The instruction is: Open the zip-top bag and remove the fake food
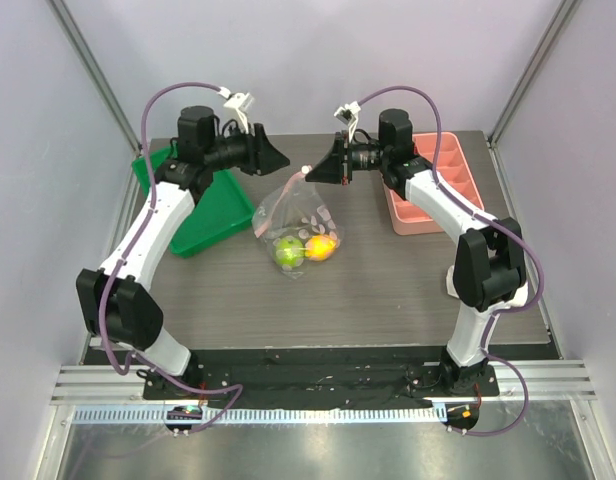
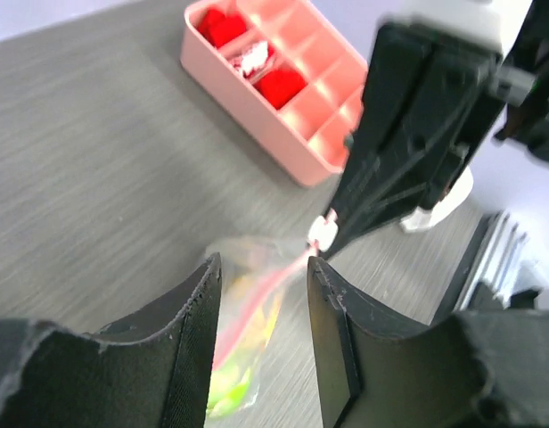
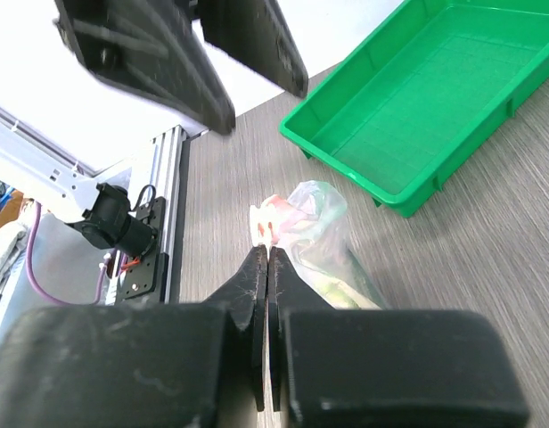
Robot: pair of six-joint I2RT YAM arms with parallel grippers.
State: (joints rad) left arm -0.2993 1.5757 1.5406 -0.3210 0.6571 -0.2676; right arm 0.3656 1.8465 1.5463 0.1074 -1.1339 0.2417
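My right hand (image 3: 266, 254) is pressed together on the pink zip strip (image 2: 276, 283) at one end of the zip-top bag (image 1: 288, 220)'s mouth. It holds that corner up off the surface (image 1: 388, 300), so the bag hangs from the pinch with its belly resting mid-frame in the top view. Held like that, the mouth stays raised and taut where my other hand can reach it.

The lime green fruit (image 1: 288, 250) and yellow-orange fruit (image 1: 321, 246) sit side by side, touching, at the low end inside the bag. Their weight probably anchors it.

My left hand (image 2: 263, 267) is spread and grips nothing. It sits just left of the bag mouth in the top view, facing the right hand. The left wrist view is blurred, so I can't tell whether the strip lies between my fingers or just beyond them.

Step in hand, as I judge it: get a second pinch on the opposite lip, then pull the two apart. The fruits are not out yet. The main risk is thin film slipping from either pinch.

The green tray (image 1: 210, 212) is at left and the pink tray (image 2: 283, 125) with red pieces is at right. Neither touches the bag.
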